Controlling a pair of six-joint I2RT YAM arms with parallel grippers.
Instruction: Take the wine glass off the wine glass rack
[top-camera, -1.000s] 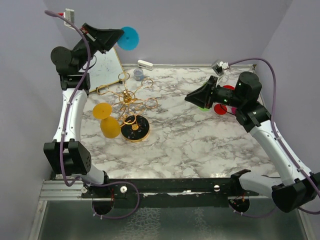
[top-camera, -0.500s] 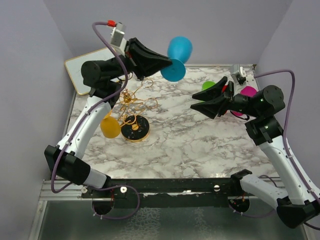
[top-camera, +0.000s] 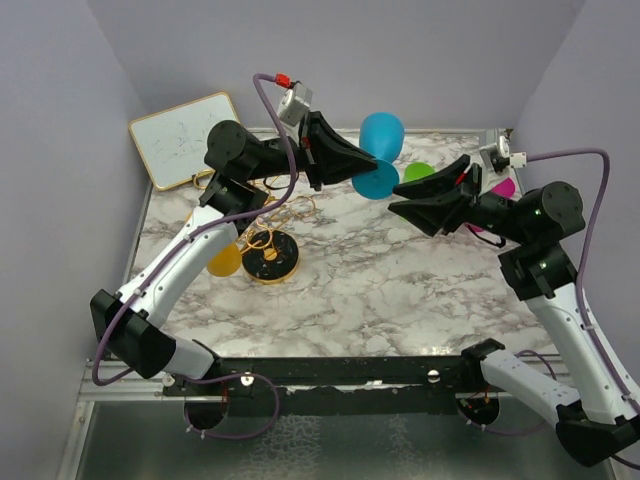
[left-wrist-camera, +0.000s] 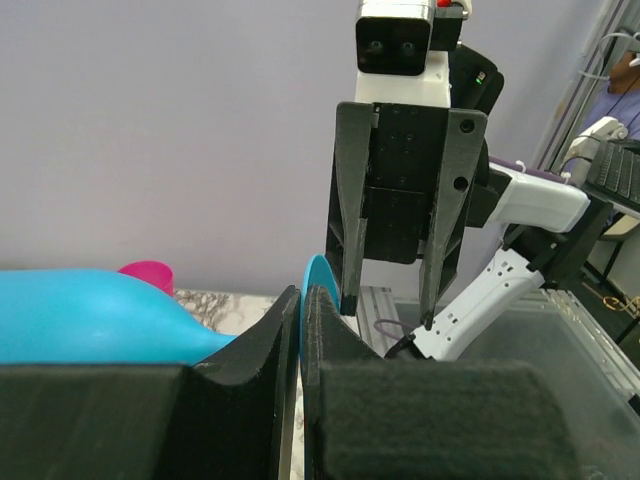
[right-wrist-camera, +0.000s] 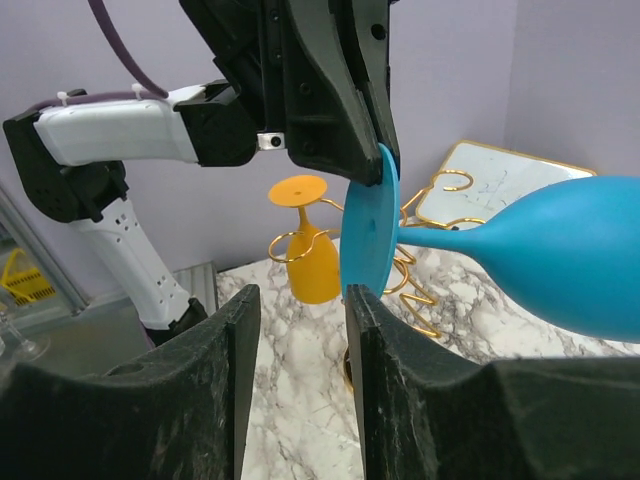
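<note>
My left gripper (top-camera: 372, 172) is shut on the round foot of a blue wine glass (top-camera: 381, 138) and holds it in the air over the middle of the table. The blue bowl lies left of the fingers in the left wrist view (left-wrist-camera: 90, 315). My right gripper (top-camera: 396, 204) is open, its fingers just right of the blue foot (right-wrist-camera: 368, 235). The gold wine glass rack (top-camera: 268, 225) stands on its black base at the left. An orange wine glass (top-camera: 223, 258) hangs upside down from it, also seen in the right wrist view (right-wrist-camera: 312, 262).
A whiteboard (top-camera: 190, 136) leans at the back left corner. A green cup (top-camera: 418, 171) and a pink cup (top-camera: 503, 187) stand at the back right behind my right arm. Purple walls enclose the marble table (top-camera: 370, 290).
My left gripper has carried the blue glass from the back left to mid-air over the table centre. My right gripper has opened, risen and come up to the glass's foot.
</note>
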